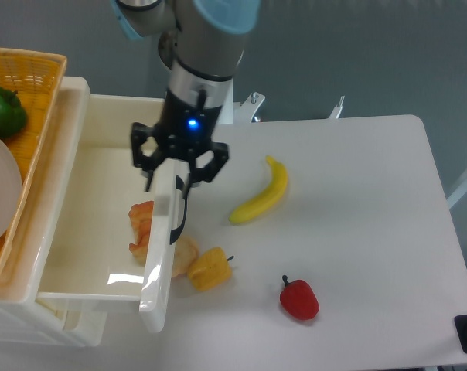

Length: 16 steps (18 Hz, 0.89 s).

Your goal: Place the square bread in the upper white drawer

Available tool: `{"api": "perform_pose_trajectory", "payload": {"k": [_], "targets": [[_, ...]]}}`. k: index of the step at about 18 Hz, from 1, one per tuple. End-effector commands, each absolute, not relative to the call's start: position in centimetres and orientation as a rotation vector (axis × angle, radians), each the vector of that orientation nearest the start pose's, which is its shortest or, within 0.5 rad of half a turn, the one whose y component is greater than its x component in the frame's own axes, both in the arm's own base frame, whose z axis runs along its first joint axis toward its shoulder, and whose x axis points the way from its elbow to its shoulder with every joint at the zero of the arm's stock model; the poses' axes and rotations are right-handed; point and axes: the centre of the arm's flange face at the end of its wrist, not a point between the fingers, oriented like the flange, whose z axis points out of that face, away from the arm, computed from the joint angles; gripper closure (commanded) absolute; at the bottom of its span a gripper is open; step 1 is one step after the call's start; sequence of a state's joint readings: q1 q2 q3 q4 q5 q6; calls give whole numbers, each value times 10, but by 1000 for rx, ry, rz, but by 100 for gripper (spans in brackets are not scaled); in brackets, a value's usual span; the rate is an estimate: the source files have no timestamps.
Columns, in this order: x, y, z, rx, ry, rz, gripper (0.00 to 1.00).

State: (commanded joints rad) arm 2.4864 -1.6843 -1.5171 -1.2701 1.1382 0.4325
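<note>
Now white table (357, 232) against grey wall; gripper (168, 182) spread wide, empty, above upper white drawer (86, 255).

Distractor objects arranged around the yellow banana (262, 201) on the white table (357, 232).
Below-left: yellow pepper (209, 269) touching pale bun (185, 253); below-right: red pepper (299, 299); far left: woven basket (34, 69) holding green pepper (3, 110).

Grey arm, pale blue joint cap; black end effector (168, 179), blue light
</note>
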Motion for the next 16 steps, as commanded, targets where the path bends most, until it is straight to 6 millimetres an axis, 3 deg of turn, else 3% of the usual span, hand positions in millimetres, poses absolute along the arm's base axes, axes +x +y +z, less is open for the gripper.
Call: {"api": "perform_pose_trajectory", "payload": {"k": [4,8,11,16], "targets": [[-362,460,496,-2607,-583,-228,0],[-382,443,488,-2607,-619,-217,0],[-396,431,484,-2627,-549,-179,0],[-404,420,470,-2726,-466,-84,0]]}}
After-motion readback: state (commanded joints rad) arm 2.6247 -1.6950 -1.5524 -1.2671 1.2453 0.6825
